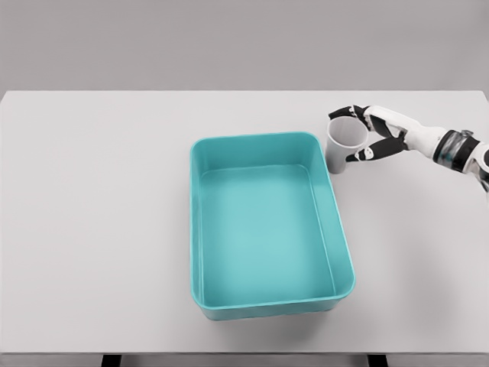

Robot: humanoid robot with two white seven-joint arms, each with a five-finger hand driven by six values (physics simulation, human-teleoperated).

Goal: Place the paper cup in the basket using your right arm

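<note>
Grasping stage: right hand (365, 134) wrapped around the paper cup (344, 144), fingers (341, 112) curled over the far rim, thumb pressed low on the near side; holding the cup, not spread wide.
Cup position: upright, mouth open to the top, base seemingly resting on the white table (92, 191) or only just off it; cannot tell which from this angle.
Cup versus basket: just beside the far right corner of the teal basket (267, 222), outside its wall, very near the rim; touching or narrowly apart, cannot tell.
Done so far: reach and closure on the cup, by the look of it.
Left to do: lift, carry leftward and toward the robot over the rim, lower or drop inside, release.
Progress estimate: roughly the first third; the cup not yet inside.
Basket: rectangular, rounded corners, nothing inside, long axis running away from the robot, sitting mid-table.
Obstacle: the basket's right wall, standing between cup and interior; enough lift needed to clear the rim, otherwise likely to nudge the basket or tip the cup.
Risk: thin paper wall likely to crumple under a hard squeeze.
Left arm: not visible.
Other objects: none beyond the table.
</note>
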